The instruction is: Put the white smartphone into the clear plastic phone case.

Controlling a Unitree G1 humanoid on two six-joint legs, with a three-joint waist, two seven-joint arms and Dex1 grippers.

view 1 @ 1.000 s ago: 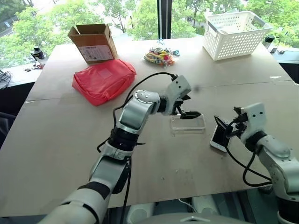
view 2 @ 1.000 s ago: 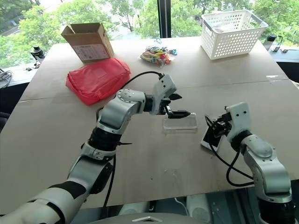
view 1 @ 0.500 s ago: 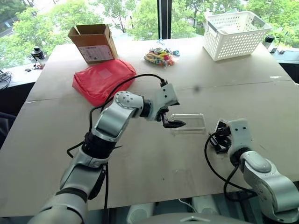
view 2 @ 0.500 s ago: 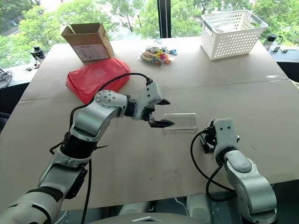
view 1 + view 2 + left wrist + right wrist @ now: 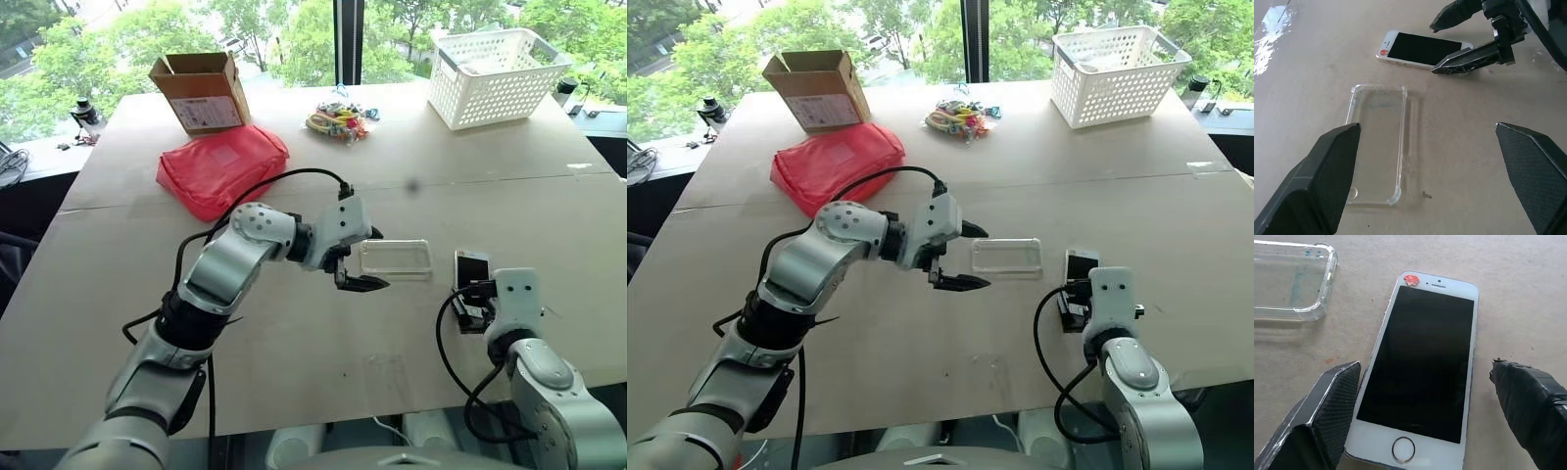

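Observation:
The white smartphone (image 5: 1422,367) lies flat on the table with its black screen up, a red sticker at its far end. To its left lies the clear plastic phone case (image 5: 395,258), empty and hollow side up. My right gripper (image 5: 1423,368) is open. Its fingers stand on either side of the phone's near end without touching it. It also appears at the table's near right (image 5: 475,305). My left gripper (image 5: 377,258) is open and hovers at the case's left end, holding nothing. From the left wrist, the case (image 5: 1376,142) and the phone (image 5: 1422,49) lie side by side, apart.
A red pouch (image 5: 220,168) and a cardboard box (image 5: 201,90) sit at the far left. A bundle of colourful small items (image 5: 338,120) lies at the far middle. A white basket (image 5: 495,73) stands at the far right. The table's near edge is close to my right arm.
The phone lay flat at an angle at my right gripper and now lies straighter. My right gripper has drawn back and down toward the near edge. My left gripper has pulled back left off the case.

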